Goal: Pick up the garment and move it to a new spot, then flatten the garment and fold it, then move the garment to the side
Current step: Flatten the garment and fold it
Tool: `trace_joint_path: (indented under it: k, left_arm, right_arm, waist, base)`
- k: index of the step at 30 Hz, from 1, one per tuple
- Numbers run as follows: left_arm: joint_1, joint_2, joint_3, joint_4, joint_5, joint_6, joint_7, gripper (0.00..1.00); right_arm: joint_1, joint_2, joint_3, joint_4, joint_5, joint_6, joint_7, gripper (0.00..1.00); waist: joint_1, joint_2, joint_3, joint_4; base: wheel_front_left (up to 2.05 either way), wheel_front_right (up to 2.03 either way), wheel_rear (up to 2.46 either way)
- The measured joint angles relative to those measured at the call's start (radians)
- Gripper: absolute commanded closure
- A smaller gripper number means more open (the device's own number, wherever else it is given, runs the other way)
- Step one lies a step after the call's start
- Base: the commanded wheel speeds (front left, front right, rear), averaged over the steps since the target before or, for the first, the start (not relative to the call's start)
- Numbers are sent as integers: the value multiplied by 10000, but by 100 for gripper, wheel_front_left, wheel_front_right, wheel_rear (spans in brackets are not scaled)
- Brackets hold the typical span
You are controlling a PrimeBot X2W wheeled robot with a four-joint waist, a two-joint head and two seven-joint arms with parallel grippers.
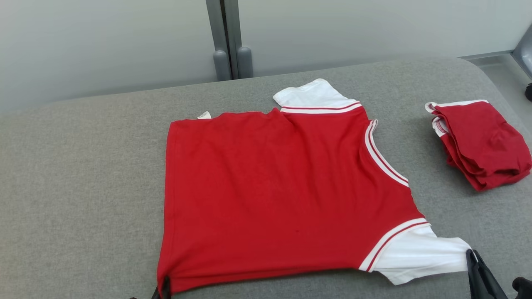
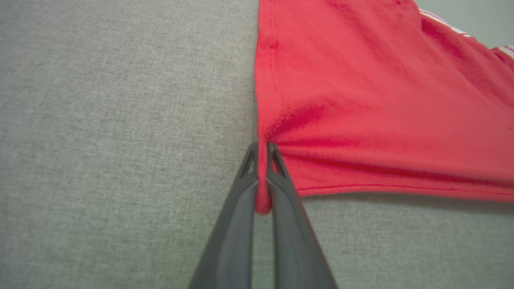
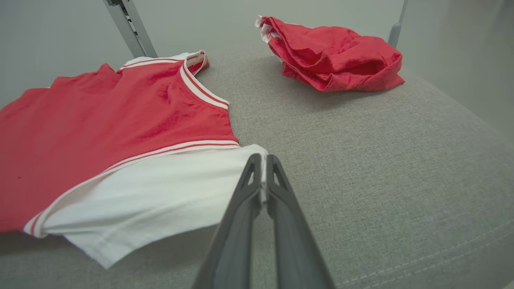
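The garment [image 1: 274, 195] is a red T-shirt with white sleeves and striped trim, spread nearly flat on the grey padded surface [image 1: 83, 187]. My left gripper [image 1: 163, 290] is shut on its near bottom hem corner; the left wrist view shows the red cloth [image 2: 361, 100] pinched between the dark fingers [image 2: 237, 224] of that gripper [image 2: 262, 150]. My right gripper [image 1: 471, 254] is shut on the edge of the near white sleeve [image 1: 419, 253]; in the right wrist view the sleeve [image 3: 160, 188] ends between the tips of the gripper [image 3: 263, 160]. The pulled near edge is slightly lifted.
A second red garment [image 1: 482, 143] lies folded at the right of the surface, also seen as the red packet [image 3: 333, 56] in the right wrist view. Grey posts [image 1: 228, 41] and a pale wall stand behind. The surface's rounded right edge [image 1: 494, 79] drops to the floor.
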Motion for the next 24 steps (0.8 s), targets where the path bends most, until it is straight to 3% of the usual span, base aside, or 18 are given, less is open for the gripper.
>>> trace_joint_path:
  k: [6, 11, 24]
  left_arm:
    - [51, 15, -328, -1001, 119, -50, 0, 100]
    - [-840, 21, -698, -1503, 163, -81, -2, 100]
    - [-3375, 27, -1233, -564, -297, -71, 0, 100]
  right_arm:
    - [-384, 86, 25, -345, 35, -4, 0, 100]
    - [-1526, 146, 199, -349, 21, -8, 0, 100]
    - [-4873, 194, 293, 922, -627, -8, 0, 100]
  waist:
    - [0, 0, 24, 286]
    - [0, 0, 373, 437]
    - [0, 0, 1748, 690]
  base:
    - [0, 0, 0]
    - [0, 0, 0]
    - [0, 0, 0]
